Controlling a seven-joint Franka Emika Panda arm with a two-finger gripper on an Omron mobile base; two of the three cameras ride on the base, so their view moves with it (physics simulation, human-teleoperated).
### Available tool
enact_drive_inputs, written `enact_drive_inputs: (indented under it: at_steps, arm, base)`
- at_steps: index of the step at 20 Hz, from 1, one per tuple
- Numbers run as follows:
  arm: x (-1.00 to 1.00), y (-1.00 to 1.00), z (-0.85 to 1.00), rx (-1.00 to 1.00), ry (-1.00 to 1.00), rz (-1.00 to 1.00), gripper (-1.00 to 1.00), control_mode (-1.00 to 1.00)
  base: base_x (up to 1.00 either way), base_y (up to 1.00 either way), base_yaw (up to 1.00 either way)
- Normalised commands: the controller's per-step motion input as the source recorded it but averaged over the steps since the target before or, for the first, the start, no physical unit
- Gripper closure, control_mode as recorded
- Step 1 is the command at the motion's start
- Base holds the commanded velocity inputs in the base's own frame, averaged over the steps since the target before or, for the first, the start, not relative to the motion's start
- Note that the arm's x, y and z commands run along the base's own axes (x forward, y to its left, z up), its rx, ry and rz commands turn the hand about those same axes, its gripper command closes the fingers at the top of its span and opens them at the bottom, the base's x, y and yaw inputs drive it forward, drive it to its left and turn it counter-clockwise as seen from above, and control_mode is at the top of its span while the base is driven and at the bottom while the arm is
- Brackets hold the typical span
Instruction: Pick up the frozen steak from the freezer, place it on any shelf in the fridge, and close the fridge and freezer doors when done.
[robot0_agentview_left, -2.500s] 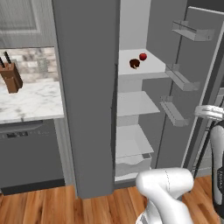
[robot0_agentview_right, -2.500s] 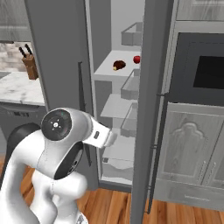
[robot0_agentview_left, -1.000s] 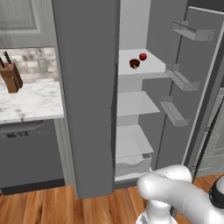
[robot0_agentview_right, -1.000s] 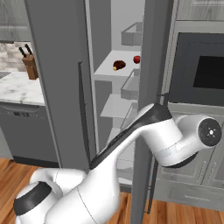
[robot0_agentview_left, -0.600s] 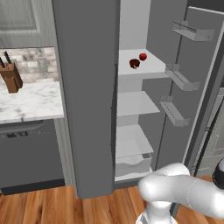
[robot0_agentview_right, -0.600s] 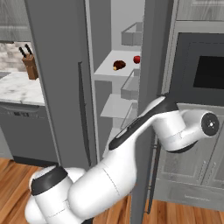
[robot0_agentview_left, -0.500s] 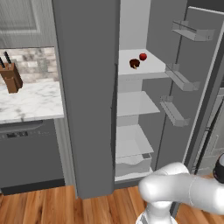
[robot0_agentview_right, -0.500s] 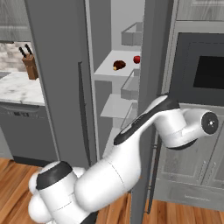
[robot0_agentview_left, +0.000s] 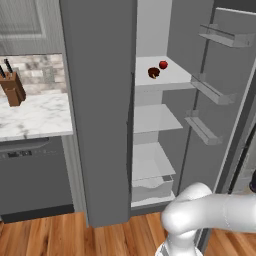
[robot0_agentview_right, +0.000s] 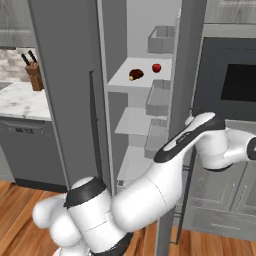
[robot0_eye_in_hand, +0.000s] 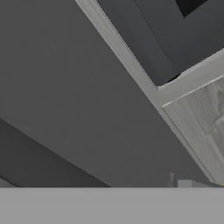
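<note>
Claw spread wide, nothing in it, hidden past the open door (robot0_agentview_right: 187, 55); the arm (robot0_agentview_right: 190, 137) reaches out right, elbow bent, hand by the oven. Steak (robot0_agentview_left: 154, 73) sits on the top shelf (robot0_agentview_left: 172, 77) beside a red ball (robot0_agentview_left: 163, 64)

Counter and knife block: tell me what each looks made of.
Counter: looks like polished marble or an imitation, white with grey veining. Knife block: looks like wood, plain matte brown, with dark handles sticking out of its top.
</note>
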Motion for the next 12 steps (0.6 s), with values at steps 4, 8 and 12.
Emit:
enact_drive_inputs:
  at_steps: [4,8,12]
  arm:
    - [0.44,0.84,0.00,0.20,-0.13,0.02,-1.00,-1.00]
    - [0.06,1.00,0.00,0.19,-0.18,0.03,-1.00,-1.00]
    - [0.24,1.00,0.01,0.19,-0.13,0.00,-1.00,-1.00]
  base:
    - [0.00,0.00,0.00]
    - [0.00,0.00,0.00]
    - [0.00,0.00,0.00]
